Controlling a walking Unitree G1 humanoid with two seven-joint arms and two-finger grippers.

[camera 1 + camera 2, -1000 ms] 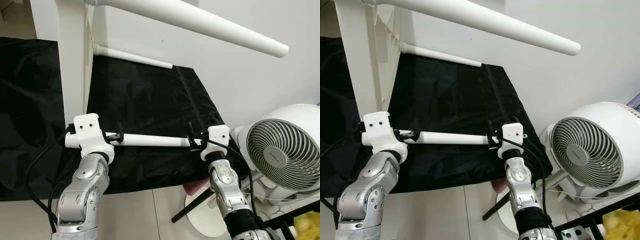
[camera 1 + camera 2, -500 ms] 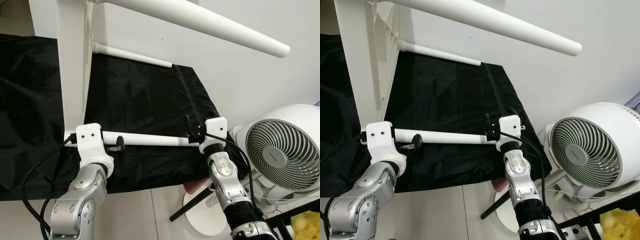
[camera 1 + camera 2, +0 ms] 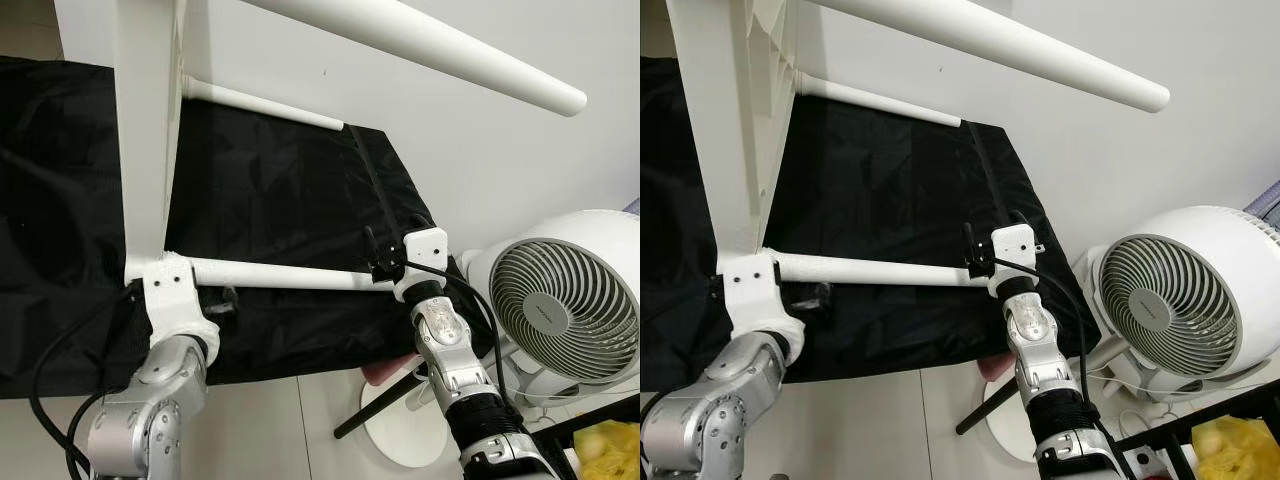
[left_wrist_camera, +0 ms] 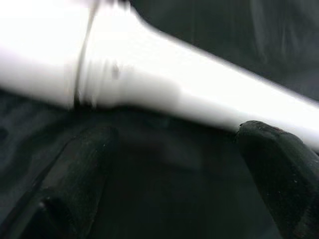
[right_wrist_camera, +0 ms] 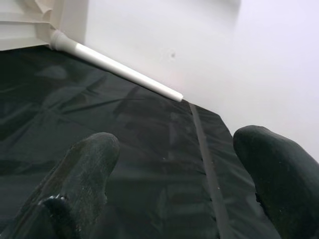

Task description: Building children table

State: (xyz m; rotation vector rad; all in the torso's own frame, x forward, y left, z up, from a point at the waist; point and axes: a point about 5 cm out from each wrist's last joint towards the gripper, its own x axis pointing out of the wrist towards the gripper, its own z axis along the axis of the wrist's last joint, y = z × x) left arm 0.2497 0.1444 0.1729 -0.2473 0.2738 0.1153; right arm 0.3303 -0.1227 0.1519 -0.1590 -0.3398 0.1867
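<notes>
The white children's table stands on its side on a black cloth, its top (image 3: 140,130) upright at the left. One fitted leg (image 3: 430,50) juts out overhead and another (image 3: 260,103) lies low at the back. A third white leg (image 3: 280,275) spans between my grippers, its thick end against the tabletop's lower corner. My left gripper (image 3: 222,300) hangs just below that thick end, fingers (image 4: 75,179) spread open, with the leg (image 4: 199,99) beyond them. My right gripper (image 3: 378,260) is at the leg's thin tip, fingers (image 5: 89,164) wide apart.
A white fan (image 3: 565,310) on a round base (image 3: 400,430) stands close to my right arm. The black cloth (image 3: 290,190) covers the work table up to the white wall (image 3: 500,170). A yellow bag (image 3: 615,450) sits at the lower right.
The loose leg's thick end has stayed at the tabletop's corner. My left gripper has let go of the leg and dropped below it. The right gripper has shifted a little at the tip.
</notes>
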